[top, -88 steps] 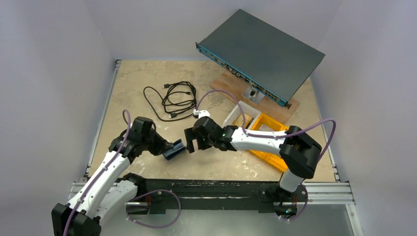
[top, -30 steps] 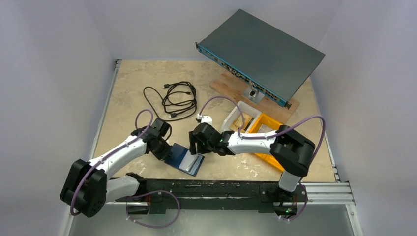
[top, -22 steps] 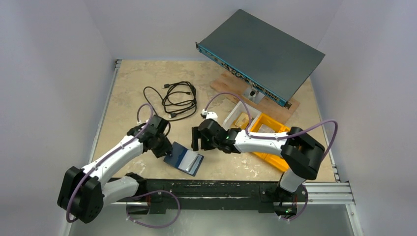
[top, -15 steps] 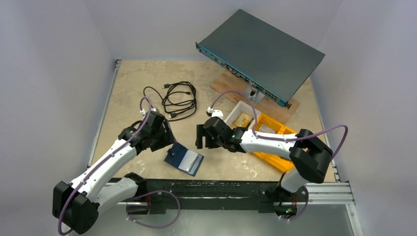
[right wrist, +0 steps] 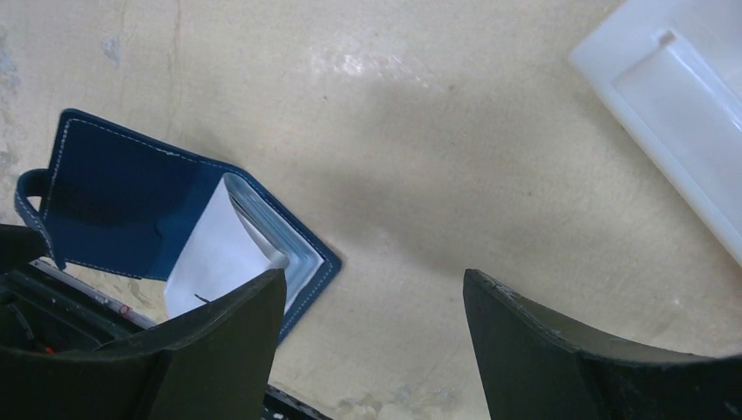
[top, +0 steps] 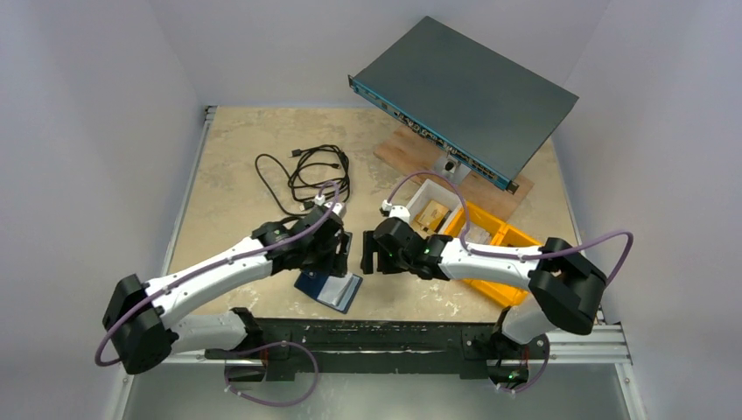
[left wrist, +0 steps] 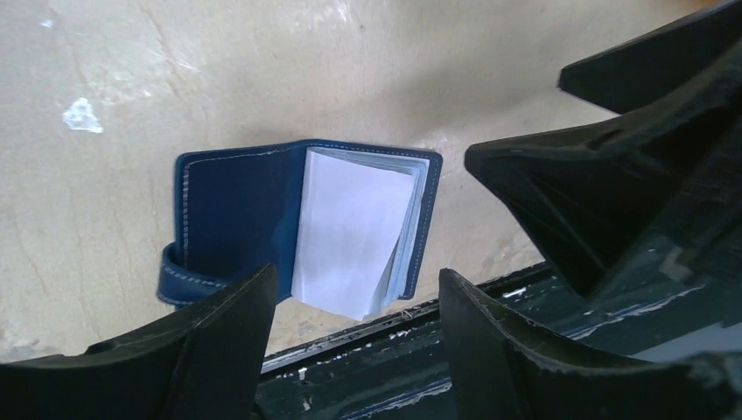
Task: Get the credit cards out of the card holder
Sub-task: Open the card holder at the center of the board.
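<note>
The card holder [top: 328,290] lies open and flat on the table by the front edge, dark navy with a snap tab at its left. Pale sleeves [left wrist: 350,234] fan up from its right half. I cannot make out any credit cards among them. My left gripper [top: 338,254] hovers just above the holder, open and empty. In the left wrist view the card holder [left wrist: 236,214] lies between and beyond the left gripper [left wrist: 357,276]. My right gripper [top: 368,255] hangs open and empty just right of the left one. In the right wrist view the card holder [right wrist: 114,206] lies left of the right gripper [right wrist: 374,276].
A coiled black cable [top: 311,178] lies at the back left. A grey network switch [top: 464,92] leans on a wooden board [top: 418,157] at the back right. A white bin [top: 429,208] and yellow bins [top: 490,254] stand behind the right arm. A black rail [top: 385,332] runs along the front edge.
My left gripper has let go of the card holder's left edge, opened, and swung right to above the holder. The right gripper has drawn back a little to the right. The holder stays open.
</note>
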Available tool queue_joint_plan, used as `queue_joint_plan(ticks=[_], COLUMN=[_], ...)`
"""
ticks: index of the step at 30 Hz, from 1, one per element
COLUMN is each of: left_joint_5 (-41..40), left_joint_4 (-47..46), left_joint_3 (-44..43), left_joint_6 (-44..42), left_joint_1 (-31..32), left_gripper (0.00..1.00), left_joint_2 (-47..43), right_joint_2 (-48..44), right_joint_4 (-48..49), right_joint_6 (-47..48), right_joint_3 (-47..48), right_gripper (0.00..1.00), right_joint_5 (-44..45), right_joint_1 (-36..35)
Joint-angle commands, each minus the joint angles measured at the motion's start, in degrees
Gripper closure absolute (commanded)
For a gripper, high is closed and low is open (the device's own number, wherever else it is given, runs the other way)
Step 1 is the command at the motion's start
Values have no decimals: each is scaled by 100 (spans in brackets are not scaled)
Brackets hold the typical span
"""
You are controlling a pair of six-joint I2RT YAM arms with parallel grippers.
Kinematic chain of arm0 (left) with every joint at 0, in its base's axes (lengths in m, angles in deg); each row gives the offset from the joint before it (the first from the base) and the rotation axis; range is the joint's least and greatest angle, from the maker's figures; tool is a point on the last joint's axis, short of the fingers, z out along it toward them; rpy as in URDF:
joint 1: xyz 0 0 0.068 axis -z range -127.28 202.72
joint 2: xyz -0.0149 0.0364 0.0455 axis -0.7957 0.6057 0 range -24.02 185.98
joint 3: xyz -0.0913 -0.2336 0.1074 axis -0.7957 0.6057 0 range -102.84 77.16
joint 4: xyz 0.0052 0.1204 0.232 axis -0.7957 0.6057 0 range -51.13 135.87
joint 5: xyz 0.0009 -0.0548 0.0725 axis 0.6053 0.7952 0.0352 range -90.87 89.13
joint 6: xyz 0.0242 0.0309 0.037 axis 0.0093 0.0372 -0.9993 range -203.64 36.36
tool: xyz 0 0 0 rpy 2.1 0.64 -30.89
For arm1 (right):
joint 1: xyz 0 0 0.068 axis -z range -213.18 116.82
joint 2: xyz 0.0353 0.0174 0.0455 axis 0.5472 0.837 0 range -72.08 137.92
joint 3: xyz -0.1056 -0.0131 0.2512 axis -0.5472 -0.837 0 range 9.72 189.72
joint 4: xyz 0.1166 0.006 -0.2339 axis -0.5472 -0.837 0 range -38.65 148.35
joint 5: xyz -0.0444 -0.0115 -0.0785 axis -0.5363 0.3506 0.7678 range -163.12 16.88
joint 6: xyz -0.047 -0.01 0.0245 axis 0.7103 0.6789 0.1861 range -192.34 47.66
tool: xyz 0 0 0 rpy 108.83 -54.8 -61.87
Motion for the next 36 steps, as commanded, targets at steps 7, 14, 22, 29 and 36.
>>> queue_joint_plan(ticks=[7, 14, 22, 29, 36], left_joint_5=[-332, -389, -359, -366, 290], left_joint_4=[-472, -573, -725, -693, -1089], left_joint_3=[-62, 51, 213, 164, 102], left_joint_6=[-24, 64, 213, 518, 1293], left_joint_1=[555, 688, 697, 694, 364], left_gripper=[32, 34, 50, 86, 100], left_joint_2=[1190, 1687, 1988, 1933, 1578], right_joint_2=[-588, -888, -955, -826, -578], right_joint_4=[75, 160, 153, 299, 279], right_joint_6=[-208, -86, 34, 33, 146], right_joint_3=[-420, -665, -826, -833, -513], right_gripper=[27, 28, 28, 28, 29], right_joint_5=[26, -206, -391, -559, -437], right_joint_1=[34, 39, 38, 39, 32])
